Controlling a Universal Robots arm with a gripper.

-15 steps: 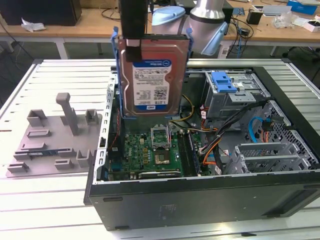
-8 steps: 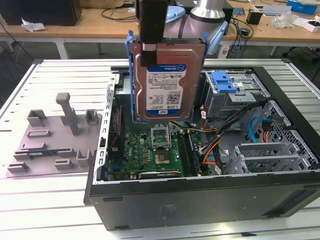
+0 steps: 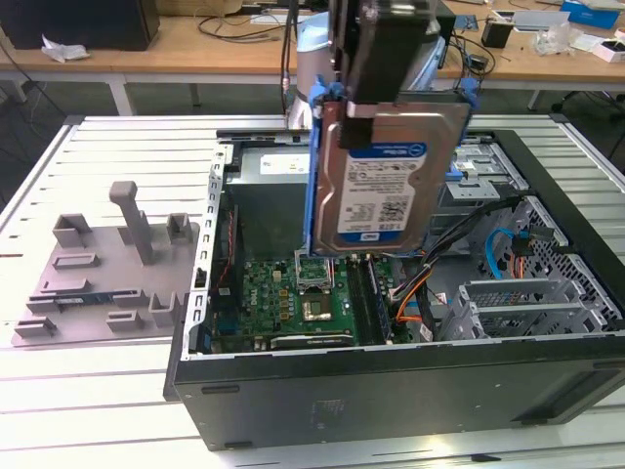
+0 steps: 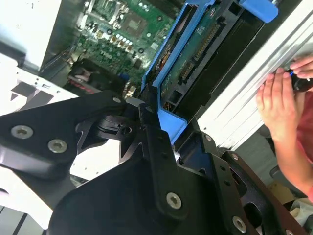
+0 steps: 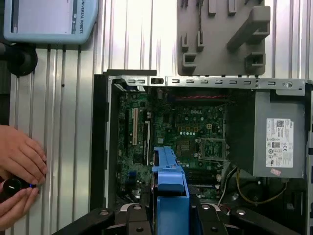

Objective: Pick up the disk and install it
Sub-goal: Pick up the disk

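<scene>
Black pincer (image 3: 376, 103) is clamped tight on the top edge of the flat silver rectangular disk (image 3: 386, 186), jaws pressing on its blue plastic rails. The second wrist view shows the dark fingers (image 4: 151, 142) gripping a blue rail of the disk (image 4: 195, 58).

The disk hangs upright in the air, white-and-blue label facing the exterior view. It's hanging right over the open black computer case (image 3: 391, 391), which lies on its side on the white slatted metal table (image 3: 78, 410).

Beneath the disk sits the green motherboard (image 3: 293, 293). In the first wrist view, the blue rail (image 5: 170, 178) lines up above that board (image 5: 190, 127), with a grey metal box bearing a white label (image 5: 281, 142) beside it inside the case.

At the exterior view's left, just beside the case, a grey plastic fixture plate with upright pegs (image 3: 107, 274) lies flat on the table. A person's hand (image 5: 19, 161) rests on the table outside the case, fingers around a small black object (image 5: 12, 187).
</scene>
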